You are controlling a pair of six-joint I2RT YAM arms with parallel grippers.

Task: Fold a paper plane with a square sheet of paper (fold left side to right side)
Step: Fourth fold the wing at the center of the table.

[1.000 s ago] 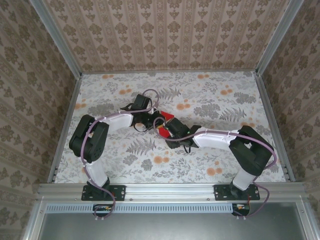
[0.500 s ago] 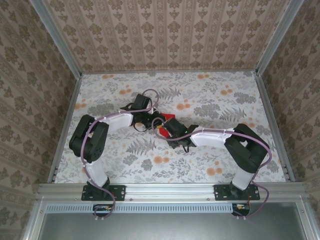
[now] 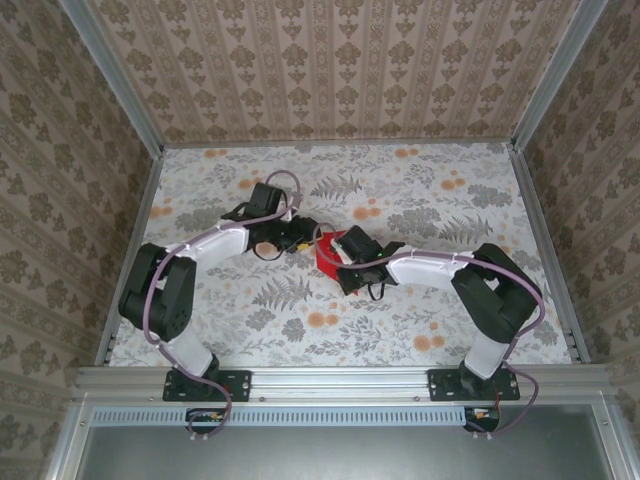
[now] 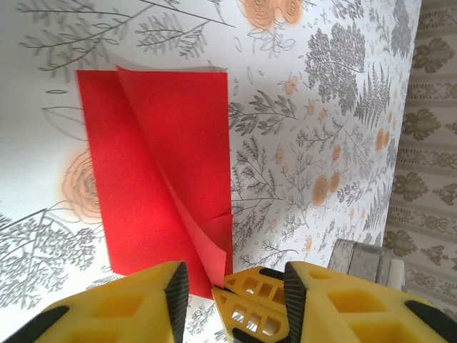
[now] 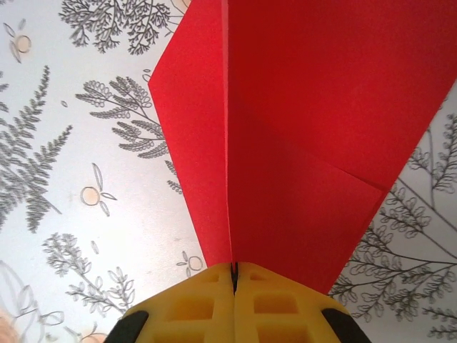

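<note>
The square sheet of red paper lies mid-table, partly folded, with one flap raised off the lower layer. In the left wrist view the paper shows that flap curling up toward a corner pinched by the right gripper's yellow fingers. My right gripper is shut on the paper's edge, which stands up along a crease. In the top view the right gripper sits at the paper's near right side. My left gripper hovers just left of the paper, open, its fingers up and left of the right gripper's tips without touching the paper.
The floral tablecloth has printed orange flowers and grey ferns. Aluminium rails and patterned walls enclose the table on three sides. Both arms meet at the centre, with open cloth to the back, left and right.
The left arm's elbow swung out to the left and its gripper drew back a little to the left. The right gripper shifted slightly, and more red paper shows beside it.
</note>
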